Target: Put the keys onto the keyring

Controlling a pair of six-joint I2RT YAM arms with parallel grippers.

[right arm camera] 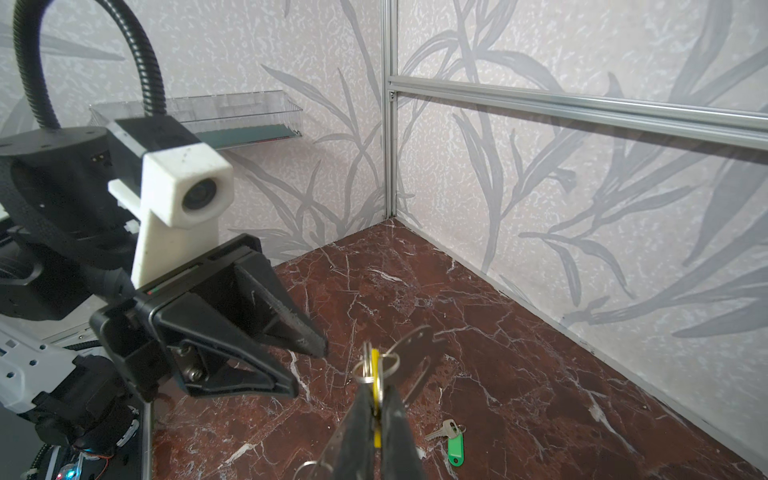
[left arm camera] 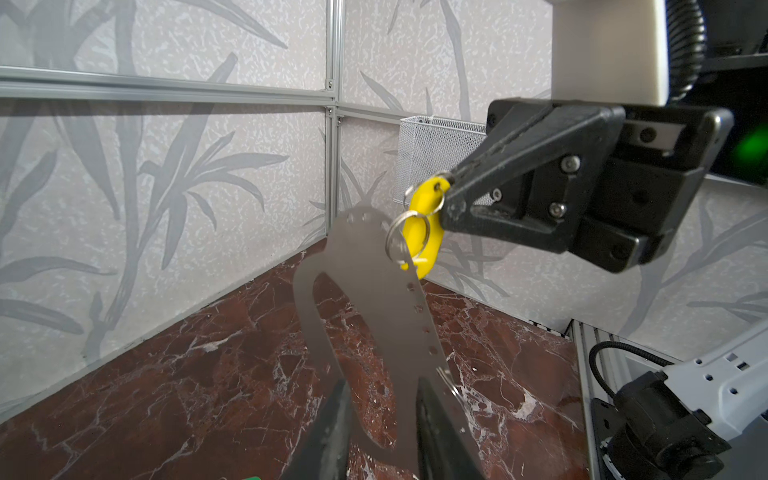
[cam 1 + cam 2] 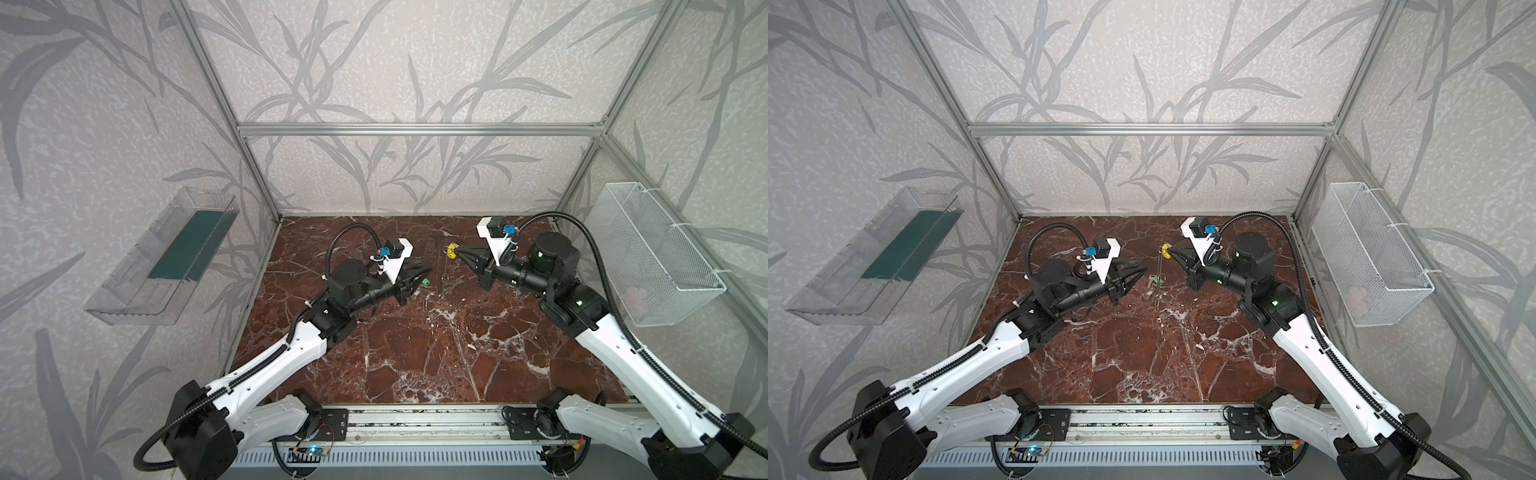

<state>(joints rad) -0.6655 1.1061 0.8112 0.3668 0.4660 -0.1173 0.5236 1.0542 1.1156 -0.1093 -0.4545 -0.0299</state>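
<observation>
- My right gripper [image 2: 446, 201] is pressed together on the yellow tag [image 2: 426, 232], holding it up over the marble table [image 1: 540, 395].
- The keyring [image 2: 365, 253] hangs below that tag. The tag's split ring [image 2: 390, 237] looks threaded through one of the plate's edge holes, so I judge the yellow key to be on, though I cannot make out its blade.
- My left gripper [image 1: 306, 369] has its jaws spread and grips nothing; it sits just beside the plate's lower part.
- The green-tagged key [image 1: 453, 442] lies loose on the table, near the hanging plate.
- By my reading I am about halfway: the green-tagged key needs picking up and threading on.
</observation>
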